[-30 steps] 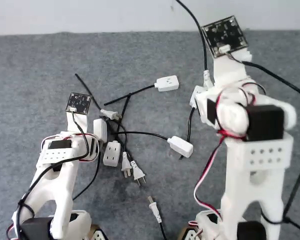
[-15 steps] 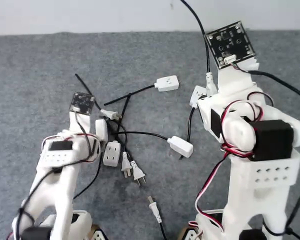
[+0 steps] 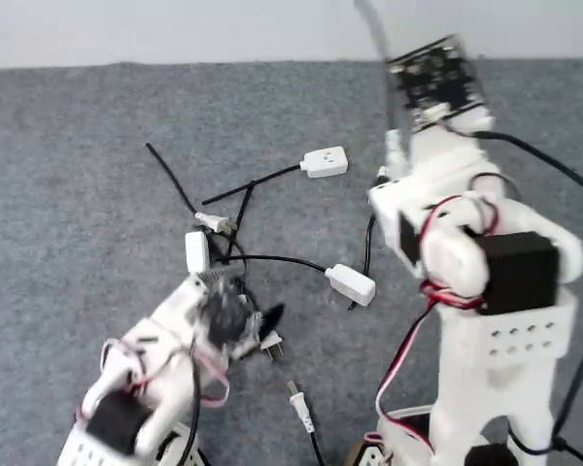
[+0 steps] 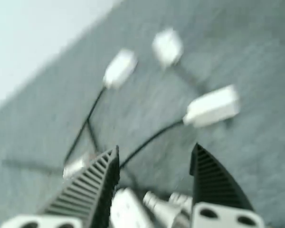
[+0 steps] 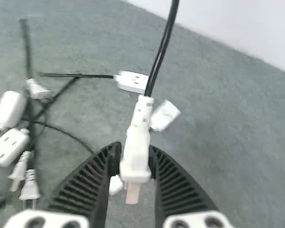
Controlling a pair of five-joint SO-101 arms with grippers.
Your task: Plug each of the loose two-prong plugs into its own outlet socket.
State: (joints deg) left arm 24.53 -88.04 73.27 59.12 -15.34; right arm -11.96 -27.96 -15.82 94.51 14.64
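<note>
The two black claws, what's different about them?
The left gripper is open and empty; the right gripper is shut on a white two-prong plug with a black cord. The left gripper hangs over loose white plugs on the grey carpet; the right gripper's plug is off it. Both have black ridged fingers.

I count five white outlet sockets: a far socket, a middle socket, a left socket, a small socket and one multi-outlet block. The two-prong plugs are also five: a far plug, a pair of plugs lying together, a near plug and a raised plug. The arms are two: a left arm and a right arm.
</note>
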